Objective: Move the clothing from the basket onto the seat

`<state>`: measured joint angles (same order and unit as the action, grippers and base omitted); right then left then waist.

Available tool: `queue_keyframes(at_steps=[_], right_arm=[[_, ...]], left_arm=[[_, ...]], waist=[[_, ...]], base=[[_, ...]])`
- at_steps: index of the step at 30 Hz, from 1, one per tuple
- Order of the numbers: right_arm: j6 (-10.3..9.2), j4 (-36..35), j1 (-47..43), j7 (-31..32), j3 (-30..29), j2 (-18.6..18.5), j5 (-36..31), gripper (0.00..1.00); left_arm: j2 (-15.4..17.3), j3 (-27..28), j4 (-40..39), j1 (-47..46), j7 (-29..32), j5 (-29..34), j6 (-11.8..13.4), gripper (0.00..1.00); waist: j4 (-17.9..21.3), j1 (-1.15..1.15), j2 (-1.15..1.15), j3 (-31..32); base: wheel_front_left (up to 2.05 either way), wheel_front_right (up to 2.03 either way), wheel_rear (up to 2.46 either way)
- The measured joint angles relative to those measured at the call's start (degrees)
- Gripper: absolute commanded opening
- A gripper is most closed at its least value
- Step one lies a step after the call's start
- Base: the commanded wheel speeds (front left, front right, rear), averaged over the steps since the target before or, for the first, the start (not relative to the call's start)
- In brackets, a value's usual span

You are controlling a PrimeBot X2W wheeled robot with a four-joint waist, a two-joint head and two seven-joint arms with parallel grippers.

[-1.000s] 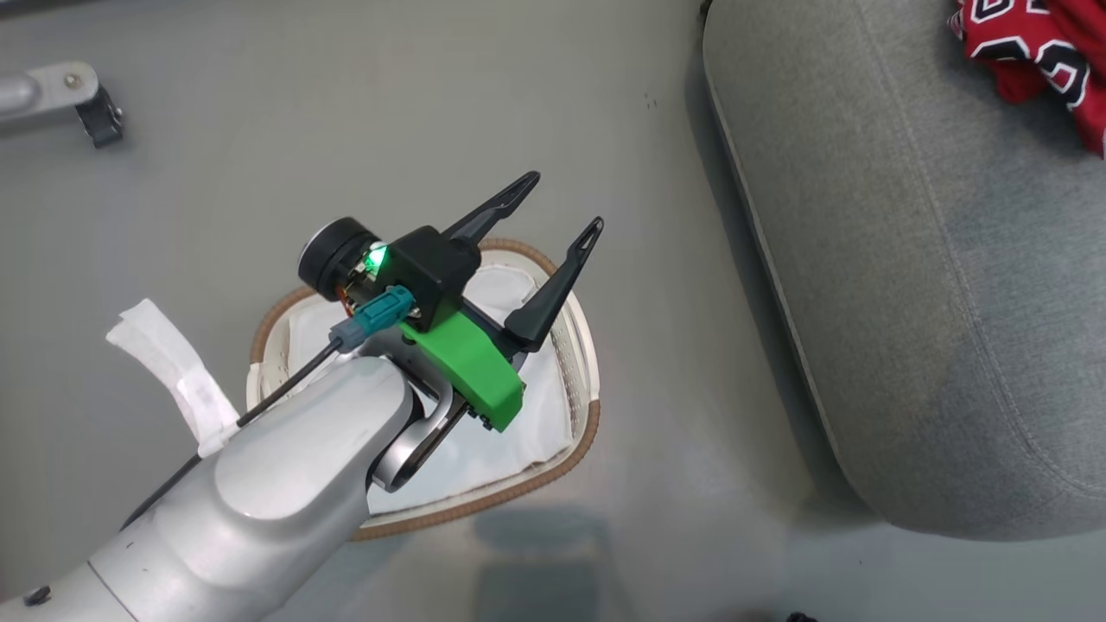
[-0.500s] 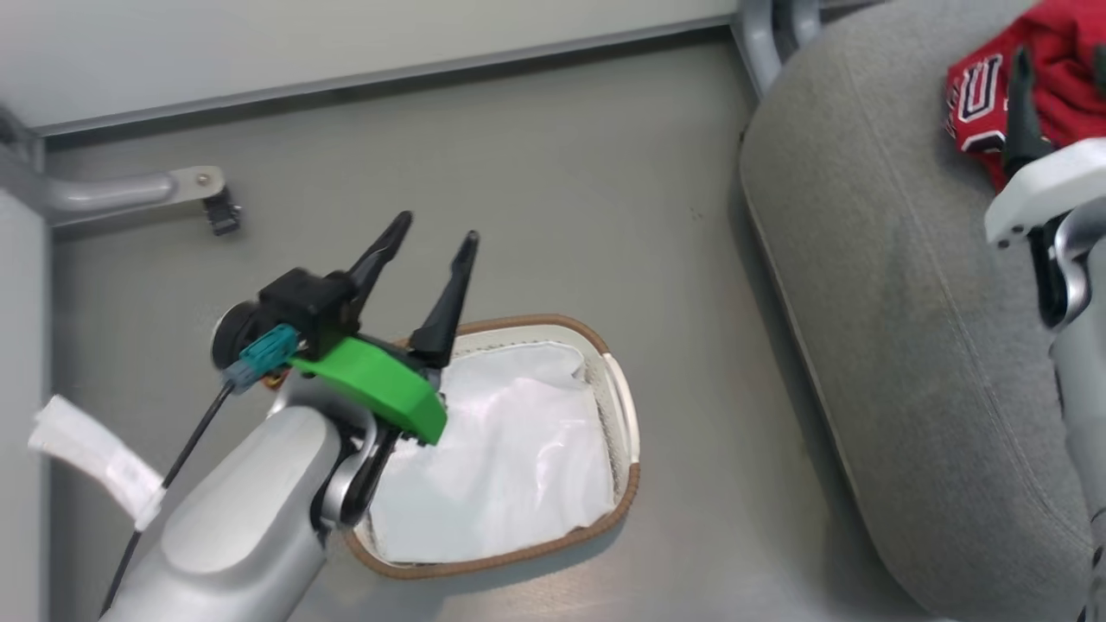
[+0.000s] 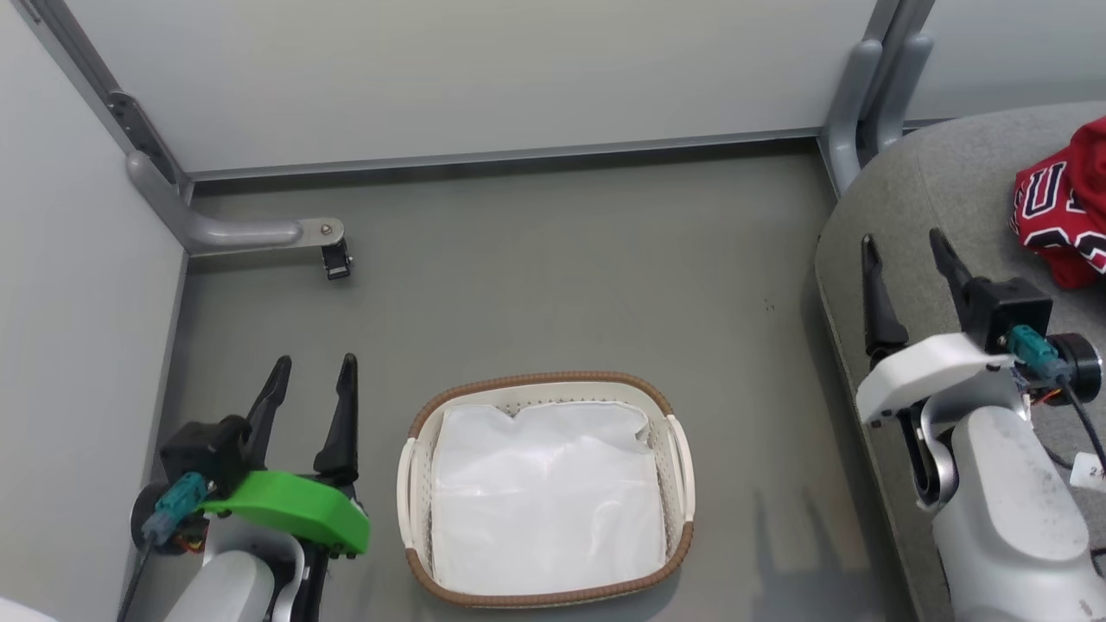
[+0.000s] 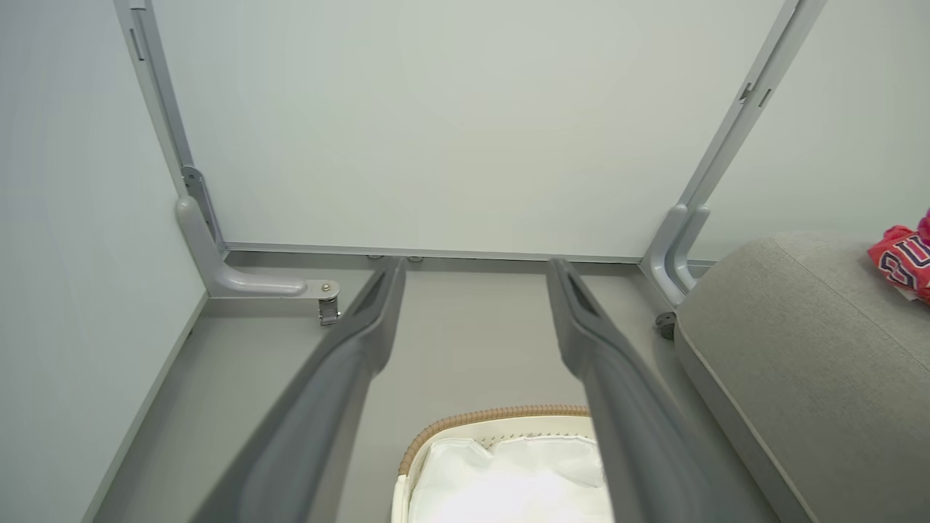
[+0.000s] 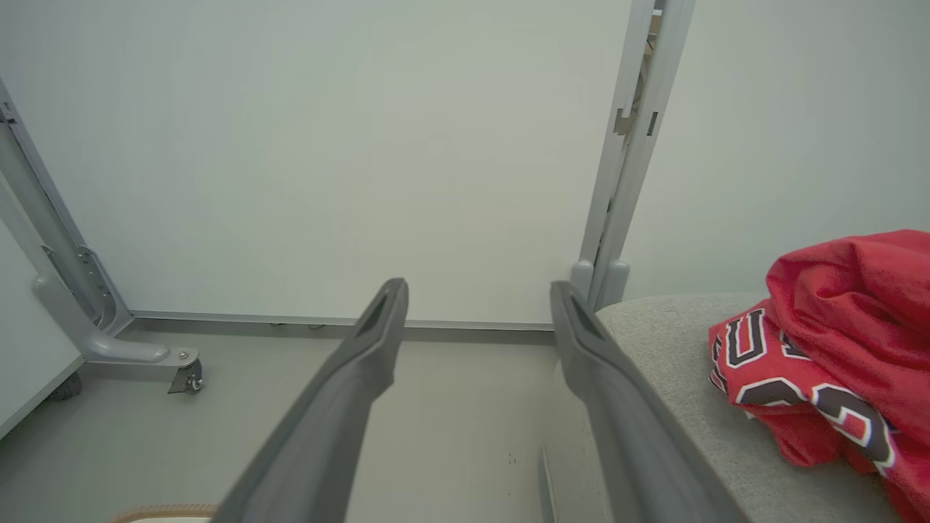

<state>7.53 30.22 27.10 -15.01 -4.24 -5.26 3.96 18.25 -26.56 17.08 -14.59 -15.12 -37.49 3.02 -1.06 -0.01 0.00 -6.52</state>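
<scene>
The red clothing (image 3: 1067, 220) with black white-edged lettering lies bunched on the grey seat (image 3: 942, 194) at the right; it also shows as clothing (image 5: 835, 363) on the seat (image 5: 676, 341) in the right wrist view. The cream basket (image 3: 674, 449) with its brown rim stands on the floor, holding just a white liner sheet (image 3: 544, 501). My left gripper (image 3: 313, 367) is open beside the basket's left end, holding nothing. My right gripper (image 3: 905, 246) is open over the seat's left edge, apart from the clothing.
Pale partition walls close the back and left. A grey metal foot with a caster (image 3: 335, 257) juts out at the back left, and a grey post (image 3: 855, 112) stands by the seat's corner. Bare grey floor (image 3: 562, 285) lies beyond the basket.
The head camera has tilted up and the view has shifted. My left arm has drawn back from above the basket to its left side. My right gripper now stands in full view, off the clothing.
</scene>
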Motion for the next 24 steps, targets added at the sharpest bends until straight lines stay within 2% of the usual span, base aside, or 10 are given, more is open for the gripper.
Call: queue_keyframes(at_steps=[7,12,16,24], right_arm=[[-0.01,-8.9,-11.6,0.0,2.7,2.4,0.1,1.0],[0.0,-13.3,-18.8,-0.1,6.7,2.4,5.1,1.0],[-0.01,-15.4,-23.0,-0.1,7.8,2.5,5.7,1.0],[-0.01,-16.2,-25.1,-0.1,6.8,2.5,6.7,1.0]], left_arm=[[-2.9,8.1,-1.1,9.2,0.0,2.6,0.2,1.0],[-4.9,11.9,-2.4,13.8,0.0,5.4,-0.5,1.0],[-6.6,13.3,-2.5,16.2,0.0,7.0,-1.1,1.0],[-9.0,15.7,-2.7,17.8,0.0,10.3,-2.8,1.0]], waist=[[-0.9,0.0,0.0,3.4],[-0.4,0.0,0.0,4.7],[-0.3,0.0,0.0,5.4],[-0.4,0.0,0.0,6.2]], base=[[0.0,0.0,0.0],[0.0,0.0,0.0],[0.0,0.0,0.0],[0.0,0.0,0.0]])
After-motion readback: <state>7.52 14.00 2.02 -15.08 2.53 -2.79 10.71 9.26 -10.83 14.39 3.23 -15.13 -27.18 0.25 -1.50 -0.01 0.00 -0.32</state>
